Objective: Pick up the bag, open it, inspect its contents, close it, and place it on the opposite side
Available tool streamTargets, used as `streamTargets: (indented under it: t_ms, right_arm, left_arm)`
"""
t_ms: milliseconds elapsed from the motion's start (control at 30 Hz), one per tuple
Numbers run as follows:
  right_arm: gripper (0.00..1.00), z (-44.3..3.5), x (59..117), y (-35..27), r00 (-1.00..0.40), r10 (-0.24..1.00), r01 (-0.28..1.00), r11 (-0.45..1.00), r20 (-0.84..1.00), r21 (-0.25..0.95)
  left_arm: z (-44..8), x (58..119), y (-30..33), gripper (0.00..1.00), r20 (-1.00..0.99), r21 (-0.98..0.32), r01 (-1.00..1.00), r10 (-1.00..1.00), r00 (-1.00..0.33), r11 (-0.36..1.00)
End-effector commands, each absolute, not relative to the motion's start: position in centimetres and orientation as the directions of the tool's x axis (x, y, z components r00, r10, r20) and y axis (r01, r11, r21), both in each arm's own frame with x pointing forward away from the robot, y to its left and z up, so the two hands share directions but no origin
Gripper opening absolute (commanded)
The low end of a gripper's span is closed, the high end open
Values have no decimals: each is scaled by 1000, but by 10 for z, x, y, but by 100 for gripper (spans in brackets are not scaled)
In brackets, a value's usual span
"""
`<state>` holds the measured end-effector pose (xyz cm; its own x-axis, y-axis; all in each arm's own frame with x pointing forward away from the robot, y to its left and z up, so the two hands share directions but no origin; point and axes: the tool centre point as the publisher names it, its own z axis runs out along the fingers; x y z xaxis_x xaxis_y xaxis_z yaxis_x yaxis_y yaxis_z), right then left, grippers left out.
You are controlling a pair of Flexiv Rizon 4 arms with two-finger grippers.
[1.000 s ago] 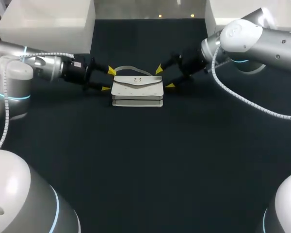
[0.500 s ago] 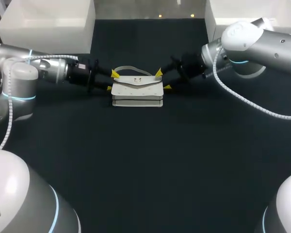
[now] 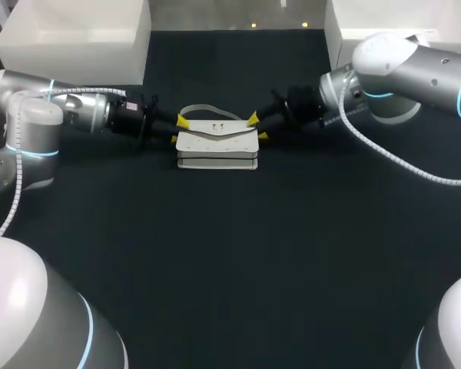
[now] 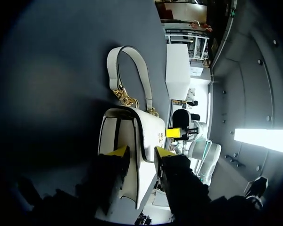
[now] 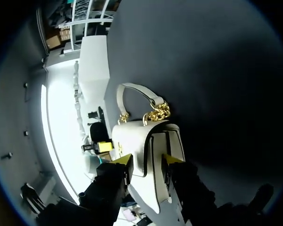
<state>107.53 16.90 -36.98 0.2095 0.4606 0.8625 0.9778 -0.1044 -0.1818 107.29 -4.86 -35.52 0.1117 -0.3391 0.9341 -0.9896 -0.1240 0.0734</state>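
Note:
A small white handbag [image 3: 217,146] lies on its back at the middle back of the dark table, its flap shut and its white handle [image 3: 207,109] lying behind it. My left gripper [image 3: 178,130] is at the bag's left end, my right gripper [image 3: 257,127] at its right end. In the left wrist view the bag [image 4: 132,136] has its end pinched between the yellow tips of the left gripper [image 4: 140,153]. The right wrist view shows the bag [image 5: 141,141] held the same way by the right gripper [image 5: 147,160]. Gold chain links join the handle [image 5: 137,92] to the bag.
A white box [image 3: 69,34] stands at the back left corner and another white box [image 3: 369,23] at the back right. Dark table [image 3: 230,254] stretches in front of the bag.
Both grippers have moved inward to the bag's ends, and their fingers have closed from wide apart onto the bag. The bag has not moved.

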Motion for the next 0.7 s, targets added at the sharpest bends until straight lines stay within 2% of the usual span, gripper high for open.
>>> streamTargets:
  t_ms: [33,67,333,367,400,433,467,500,567,633,700]
  right_arm:
    - [12,-369,1078,168,207,453,978,-89,867,-187]
    - [0,-368,1078,168,208,452,978,-89,867,-188]
    - [0,-364,1076,169,201,444,980,-84,873,-183]
    - [0,-364,1076,170,198,444,980,-82,874,-181]
    - [0,-364,1076,170,197,443,980,-81,874,-179]
    - [17,-364,1076,170,196,443,981,-79,875,-179]
    - [36,-364,1076,170,195,441,981,-78,876,-179]
    - [40,-364,1076,170,195,439,981,-77,877,-180]
    - [41,-364,1076,169,196,437,981,-77,878,-180]
    - [37,-364,1076,170,196,435,981,-77,879,-181]
    - [33,-366,1076,170,197,432,980,-76,880,-183]
  left_arm:
    - [-358,1076,-49,7,936,76,-990,-335,112,-119]
    - [-358,1076,-49,0,935,76,-990,-336,112,-118]
    - [-355,1074,-49,0,935,62,-992,-341,96,-109]
    - [-355,1073,-49,8,935,58,-992,-343,92,-108]
    - [-354,1073,-50,33,935,56,-993,-344,89,-106]
    - [-354,1073,-50,43,935,55,-993,-344,88,-105]
    - [-355,1073,-51,47,935,54,-993,-345,88,-105]
    - [-355,1073,-51,47,935,55,-993,-345,88,-105]
    - [-357,1075,-51,46,935,61,-992,-343,94,-107]
    - [-360,1075,-53,43,931,63,-992,-351,98,-110]
    - [-363,1077,-54,33,929,68,-991,-355,103,-112]
